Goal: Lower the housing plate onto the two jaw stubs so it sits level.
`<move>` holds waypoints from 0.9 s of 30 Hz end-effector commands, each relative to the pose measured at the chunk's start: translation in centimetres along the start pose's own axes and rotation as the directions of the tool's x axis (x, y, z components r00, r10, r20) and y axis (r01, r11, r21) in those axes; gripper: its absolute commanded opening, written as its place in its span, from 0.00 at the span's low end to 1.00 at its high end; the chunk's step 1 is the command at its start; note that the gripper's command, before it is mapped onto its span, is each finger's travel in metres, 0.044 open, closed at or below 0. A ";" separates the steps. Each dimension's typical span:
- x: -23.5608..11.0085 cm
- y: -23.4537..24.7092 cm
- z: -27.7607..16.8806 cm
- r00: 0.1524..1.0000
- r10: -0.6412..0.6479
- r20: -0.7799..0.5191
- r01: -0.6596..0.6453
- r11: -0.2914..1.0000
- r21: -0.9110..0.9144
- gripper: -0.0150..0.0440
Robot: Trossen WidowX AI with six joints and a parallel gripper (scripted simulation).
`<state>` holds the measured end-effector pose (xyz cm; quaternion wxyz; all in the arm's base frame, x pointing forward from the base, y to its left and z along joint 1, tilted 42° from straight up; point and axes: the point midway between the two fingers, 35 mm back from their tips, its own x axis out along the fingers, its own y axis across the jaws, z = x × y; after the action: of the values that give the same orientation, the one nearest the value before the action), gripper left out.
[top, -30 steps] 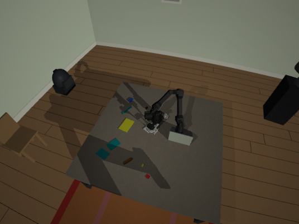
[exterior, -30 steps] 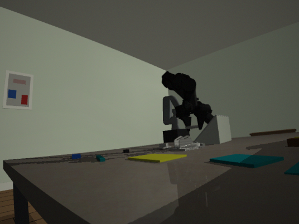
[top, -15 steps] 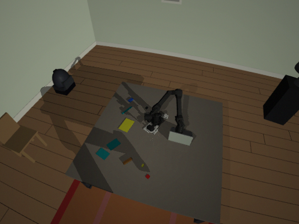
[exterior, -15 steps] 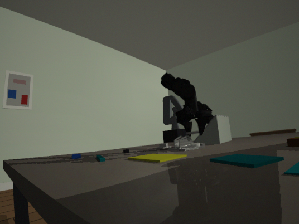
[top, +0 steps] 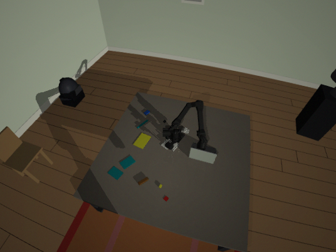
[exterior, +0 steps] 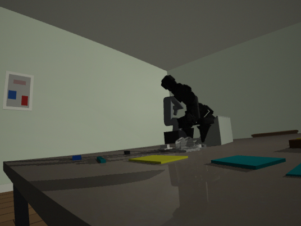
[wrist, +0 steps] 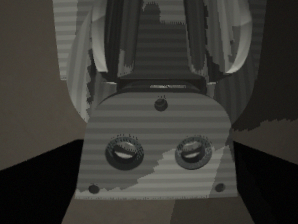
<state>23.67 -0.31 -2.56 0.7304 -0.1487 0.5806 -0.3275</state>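
Observation:
The grey housing plate [wrist: 160,125], with two large round holes and small screw holes, lies between the black fingers in the wrist view. My gripper [wrist: 156,148] [exterior: 197,138] is shut on its left and right edges, low over the pale gripper base [wrist: 62,45] [exterior: 194,149]. The rounded ends of the jaw stubs show inside the left hole [wrist: 124,151] and the right hole [wrist: 193,151]. The left jaw [wrist: 98,45] and right jaw [wrist: 243,42] reach away beyond the plate's far edge. The plate's underside is hidden, so I cannot tell whether it sits fully down.
A small pale part [top: 185,130] [exterior: 165,147] lies behind the assembly. A white box [top: 202,155] [exterior: 226,130] stands by the arm's base. A yellow plate [top: 141,140] [exterior: 158,159], teal plates [top: 127,162] [exterior: 248,161], a brown block [top: 143,181] and a red cube [top: 166,198] lie around the table.

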 end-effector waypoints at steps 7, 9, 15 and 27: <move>0.6 -0.2 -0.2 1.000 -0.008 0.000 0.008 1.000 -0.007 0.85; 0.6 -0.2 -0.2 1.000 -0.008 0.000 0.008 1.000 -0.007 0.85; 0.6 -0.2 -0.2 1.000 -0.008 0.000 0.008 1.000 -0.007 0.85; 0.9 -0.2 -0.2 1.000 -0.008 0.000 0.008 1.000 -0.016 0.85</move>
<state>23.52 -0.86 -3.09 0.7284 -0.1526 0.5826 -0.3266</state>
